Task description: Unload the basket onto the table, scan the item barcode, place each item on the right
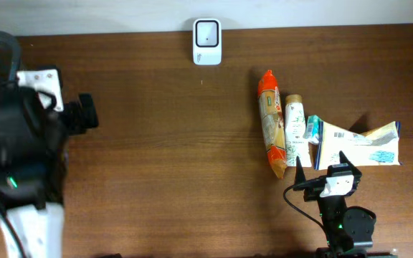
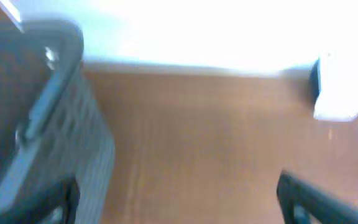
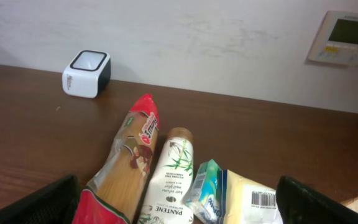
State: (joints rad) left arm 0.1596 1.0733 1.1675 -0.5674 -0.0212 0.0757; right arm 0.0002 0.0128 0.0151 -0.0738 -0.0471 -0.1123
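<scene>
Where you look down from overhead, you will find these entries on the brown table (image 1: 156, 158).

Left gripper (image 1: 86, 113): over the table's left end, with the arm raised high. The fingers are spread wide with nothing between them. Its wrist view is blurred, and the scanner shows at the right of that view.

Right gripper (image 1: 321, 165): at the near edge on the right side, with the arm low over its base and aimed at the back wall. The fingers are parted wide and empty, with the tips at the near end of the goods.

Scanner (image 1: 207, 41): white with a dark face, at the back edge by the wall, well apart from both arms.

Goods, laid side by side ahead of your right gripper:
- spaghetti packet (image 1: 272, 123)
- white bottle (image 1: 294, 129)
- small teal carton (image 1: 312, 129)
- pale packet (image 1: 361, 145), its barcode label facing up in the right wrist view
</scene>
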